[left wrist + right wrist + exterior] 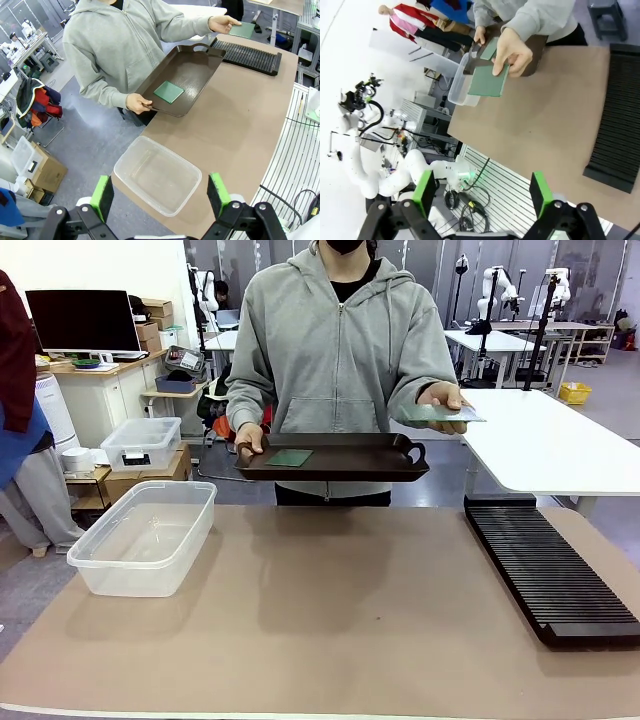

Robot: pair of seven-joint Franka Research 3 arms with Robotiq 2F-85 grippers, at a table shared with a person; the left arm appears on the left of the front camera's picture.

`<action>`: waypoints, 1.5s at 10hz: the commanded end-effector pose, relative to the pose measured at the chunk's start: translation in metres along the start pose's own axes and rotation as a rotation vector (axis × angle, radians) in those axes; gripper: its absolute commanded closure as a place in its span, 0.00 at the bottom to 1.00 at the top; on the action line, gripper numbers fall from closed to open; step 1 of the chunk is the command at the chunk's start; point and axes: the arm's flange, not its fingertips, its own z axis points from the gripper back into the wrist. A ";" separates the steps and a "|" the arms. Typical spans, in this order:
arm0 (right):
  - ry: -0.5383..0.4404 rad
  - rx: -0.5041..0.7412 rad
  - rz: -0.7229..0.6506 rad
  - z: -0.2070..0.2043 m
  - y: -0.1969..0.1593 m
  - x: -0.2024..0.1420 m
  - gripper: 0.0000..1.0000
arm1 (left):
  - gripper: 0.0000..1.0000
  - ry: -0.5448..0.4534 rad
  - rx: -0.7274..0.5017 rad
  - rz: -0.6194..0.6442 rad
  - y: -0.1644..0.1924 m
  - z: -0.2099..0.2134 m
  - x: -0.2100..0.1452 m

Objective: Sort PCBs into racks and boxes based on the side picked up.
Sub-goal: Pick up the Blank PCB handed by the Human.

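The left jaws are seen spread wide in the left wrist view, their green pads (pixel 102 197) well apart with nothing between them, raised above the near part of the desk (pixel 330 630). The right jaws are likewise spread, their green pads (pixel 538 192) apart and gripping nothing, high over the desk. On the desk's left side, a clear plastic tub (pixel 145 535) is set down with nothing inside it. Along the right side, a long black slotted rack (pixel 550 575) is laid flat, running from near to far, no board being seen in its slots. At the far edge, a dark brown handled tray (pixel 335 468) is held off the desk by the person, one hand (pixel 250 440) being closed on its handle. One green PCB (pixel 288 457) is lying flat on the tray floor, close to that hand. A second PCB (pixel 440 414) is held flat in the person's other hand (pixel 443 398), just beside the tray's opposite handle and above the far end of the rack.
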 end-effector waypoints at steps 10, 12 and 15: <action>0.151 0.301 -0.267 -0.174 -0.069 0.045 0.00 | 0.00 -0.007 -0.007 -0.007 -0.001 -0.001 -0.001; 0.121 0.330 -0.272 -0.197 -0.073 0.041 0.00 | 0.00 -0.007 -0.007 -0.007 -0.001 -0.001 -0.001; 0.034 0.354 -0.294 -0.228 -0.072 0.031 0.00 | 0.00 -0.007 -0.007 -0.007 -0.001 -0.001 -0.001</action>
